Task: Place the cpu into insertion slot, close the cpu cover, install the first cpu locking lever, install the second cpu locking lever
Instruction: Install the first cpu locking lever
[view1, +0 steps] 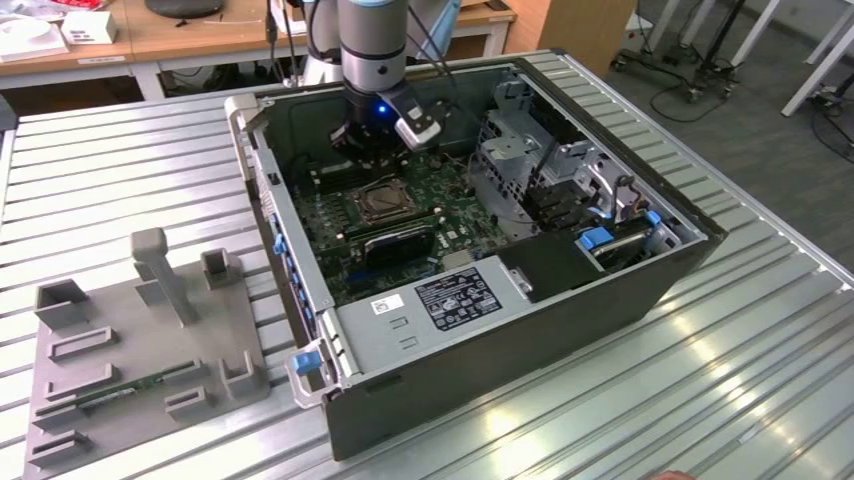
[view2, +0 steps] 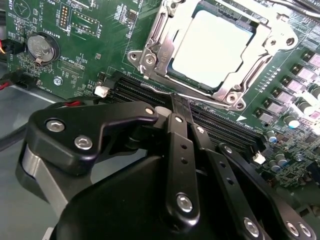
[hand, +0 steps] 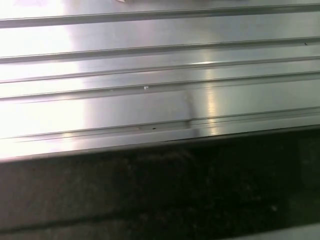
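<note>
Inside dark computer case (view1: 534, 340) | my jaws pinched narrow at thin wire locking lever (view2: 155, 88) | silver-grey square cpu (view2: 210, 47) under closed silver frame cpu cover (view2: 152, 55)

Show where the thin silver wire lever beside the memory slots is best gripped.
Take the thin silver wire lever at its free end by the socket corner, from above, pinching across the wire. It lies low against the square silver metal cover frame, with long black memory slots alongside, so a sideways approach looks blocked.
</note>
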